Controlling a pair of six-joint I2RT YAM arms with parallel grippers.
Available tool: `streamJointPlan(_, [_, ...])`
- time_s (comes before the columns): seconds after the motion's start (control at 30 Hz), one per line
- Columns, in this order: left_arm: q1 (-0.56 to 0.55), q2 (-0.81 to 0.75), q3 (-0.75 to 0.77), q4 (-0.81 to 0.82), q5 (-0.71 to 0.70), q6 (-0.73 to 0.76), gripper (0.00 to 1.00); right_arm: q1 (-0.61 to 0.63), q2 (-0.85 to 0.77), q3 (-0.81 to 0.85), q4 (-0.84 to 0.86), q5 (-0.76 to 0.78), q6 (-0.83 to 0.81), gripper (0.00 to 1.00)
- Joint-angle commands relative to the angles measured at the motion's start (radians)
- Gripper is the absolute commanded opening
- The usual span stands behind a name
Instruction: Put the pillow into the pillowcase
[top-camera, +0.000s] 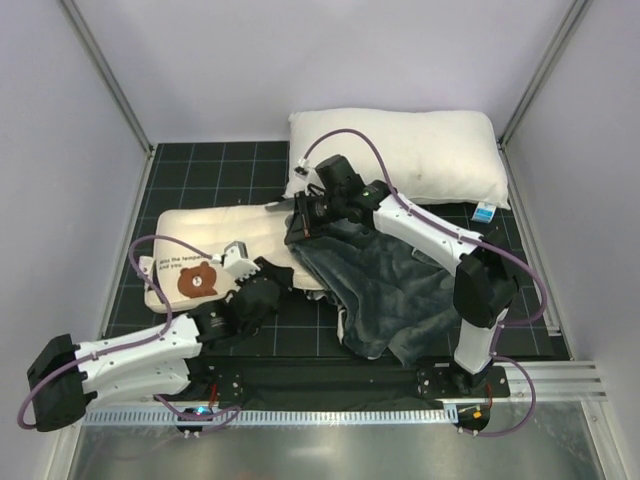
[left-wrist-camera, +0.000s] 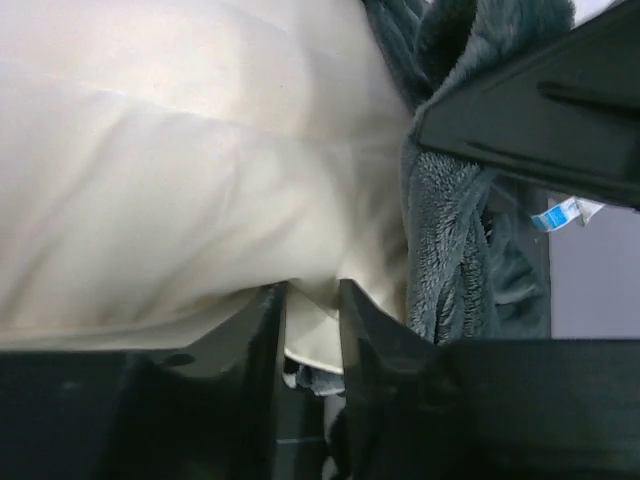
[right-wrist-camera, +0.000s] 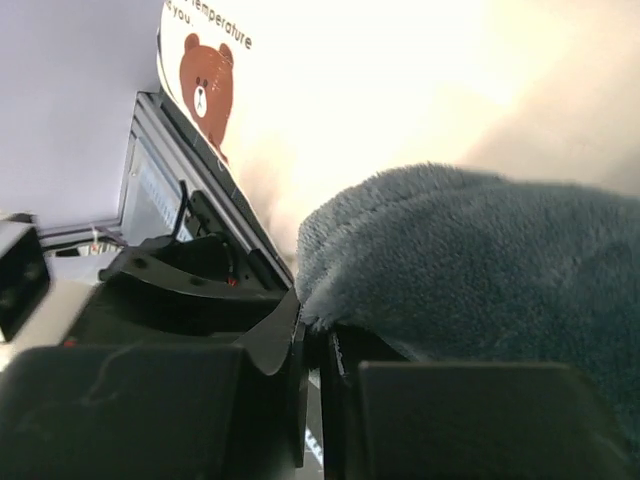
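Observation:
The cream pillow (top-camera: 215, 240) lies at the left of the mat, its brown bear face (top-camera: 197, 281) at the near end. Its right end meets the dark grey pillowcase (top-camera: 385, 285), crumpled at centre right. My left gripper (top-camera: 278, 272) is at the pillow's near right edge. In the left wrist view it (left-wrist-camera: 312, 300) is partly open around a fold of the pillow (left-wrist-camera: 180, 180), beside the pillowcase (left-wrist-camera: 450, 220). My right gripper (top-camera: 300, 222) is at the pillowcase's far left corner. Its wrist view shows it (right-wrist-camera: 315, 320) shut on the pillowcase's (right-wrist-camera: 480, 260) plush edge, lifted over the pillow (right-wrist-camera: 400, 90).
A larger plain white pillow (top-camera: 400, 155) lies at the back of the dark gridded mat (top-camera: 220, 160). A small blue tag (top-camera: 484, 212) sits right of the right arm. Grey walls with metal posts (top-camera: 105, 75) close in the sides.

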Motion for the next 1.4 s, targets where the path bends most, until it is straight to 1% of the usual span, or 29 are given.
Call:
streamJointPlan(0.0, [0.0,-0.101,0.015,-0.186,-0.14,-0.054,0.36,0.004,-0.061,-0.027,0.046,0.076,-0.038,0.11])
streamJointPlan(0.03, [0.015,-0.151,0.019,-0.262,-0.144,-0.048,0.42,0.004,-0.067,-0.04,0.046,0.094,-0.044,0.16])
streamJointPlan(0.07, [0.026,-0.172,0.024,-0.291,-0.134,-0.042,0.52,0.004,-0.082,-0.063,0.049,0.099,-0.044,0.17])
streamJointPlan(0.1, [0.038,-0.192,0.03,-0.316,-0.126,-0.024,0.57,0.003,-0.091,-0.077,0.052,0.104,-0.048,0.21])
streamJointPlan(0.13, [0.065,-0.214,0.033,-0.345,-0.112,-0.014,0.61,0.004,-0.101,-0.089,0.052,0.108,-0.054,0.29])
streamJointPlan(0.17, [0.081,-0.243,0.033,-0.382,-0.1,-0.005,0.68,0.004,-0.108,-0.106,0.049,0.117,-0.061,0.33])
streamJointPlan(0.2, [0.092,-0.258,0.041,-0.406,-0.074,0.003,0.72,0.012,-0.125,-0.113,0.038,0.125,-0.071,0.37])
streamJointPlan(0.23, [0.105,-0.269,0.047,-0.428,-0.062,0.016,0.75,0.018,-0.134,-0.116,0.026,0.134,-0.099,0.45])
streamJointPlan(0.3, [0.147,-0.286,0.064,-0.497,-0.025,0.026,0.84,0.053,-0.156,-0.105,-0.036,0.188,-0.139,0.51])
streamJointPlan(0.33, [0.167,-0.288,0.07,-0.514,-0.011,0.039,0.86,0.067,-0.159,-0.088,-0.061,0.212,-0.157,0.57])
streamJointPlan(0.4, [0.245,-0.282,0.073,-0.546,0.058,0.055,0.89,0.115,-0.167,-0.064,-0.138,0.306,-0.199,0.62])
streamJointPlan(0.43, [0.277,-0.274,0.07,-0.549,0.092,0.068,0.91,0.129,-0.168,-0.042,-0.162,0.344,-0.203,0.65])
streamJointPlan(0.47, [0.346,-0.263,0.067,-0.551,0.124,0.073,0.91,0.138,-0.17,-0.034,-0.201,0.373,-0.205,0.66])
streamJointPlan(0.5, [0.377,-0.26,0.065,-0.551,0.185,0.076,0.91,0.161,-0.17,-0.025,-0.222,0.433,-0.202,0.68])
streamJointPlan(0.57, [0.441,-0.251,0.056,-0.552,0.23,0.085,0.95,0.19,-0.171,-0.005,-0.264,0.485,-0.2,0.69])
streamJointPlan(0.6, [0.447,-0.251,0.053,-0.549,0.248,0.087,0.96,0.21,-0.177,-0.007,-0.275,0.533,-0.199,0.7])
streamJointPlan(0.63, [0.454,-0.248,0.048,-0.549,0.268,0.09,0.97,0.248,-0.182,-0.005,-0.284,0.544,-0.2,0.69])
streamJointPlan(0.73, [0.454,-0.248,0.035,-0.564,0.29,0.089,0.98,0.317,-0.191,-0.034,-0.324,0.666,-0.18,0.7])
streamJointPlan(0.8, [0.454,-0.251,0.018,-0.571,0.294,0.089,1.0,0.379,-0.187,-0.057,-0.327,0.692,-0.177,0.7])
streamJointPlan(0.83, [0.454,-0.254,0.012,-0.568,0.294,0.085,1.0,0.398,-0.182,-0.074,-0.324,0.738,-0.179,0.71])
streamJointPlan(0.87, [0.454,-0.256,-0.002,-0.571,0.29,0.082,1.0,0.429,-0.173,-0.08,-0.303,0.757,-0.189,0.72])
streamJointPlan(0.97, [0.454,-0.266,-0.007,-0.574,0.278,0.072,1.0,0.475,-0.159,-0.113,-0.208,0.743,-0.3,0.79])
streamJointPlan(1.0, [0.454,-0.272,-0.002,-0.578,0.276,0.073,1.0,0.483,-0.16,-0.131,-0.181,0.769,-0.353,0.86])
streamJointPlan(1.1, [0.452,-0.306,0.031,-0.623,0.249,0.098,1.0,0.501,-0.167,-0.165,-0.076,0.788,-0.462,0.96])
streamJointPlan(1.13, [0.454,-0.324,0.041,-0.646,0.23,0.101,1.0,0.508,-0.167,-0.188,-0.022,0.8,-0.532,0.98])
streamJointPlan(1.23, [0.454,-0.367,0.07,-0.736,0.155,0.096,1.0,0.517,-0.17,-0.251,0.098,0.87,-0.645,1.0])
streamJointPlan(1.27, [0.454,-0.422,0.071,-0.767,0.143,0.092,1.0,0.517,-0.17,-0.261,0.122,0.907,-0.668,1.0])
streamJointPlan(1.33, [0.454,-0.493,0.07,-0.779,0.12,0.085,1.0,0.518,-0.157,-0.293,0.173,0.926,-0.721,1.0])
streamJointPlan(1.37, [0.454,-0.58,0.07,-0.788,0.112,0.078,1.0,0.518,-0.15,-0.301,0.213,0.929,-0.773,1.0])
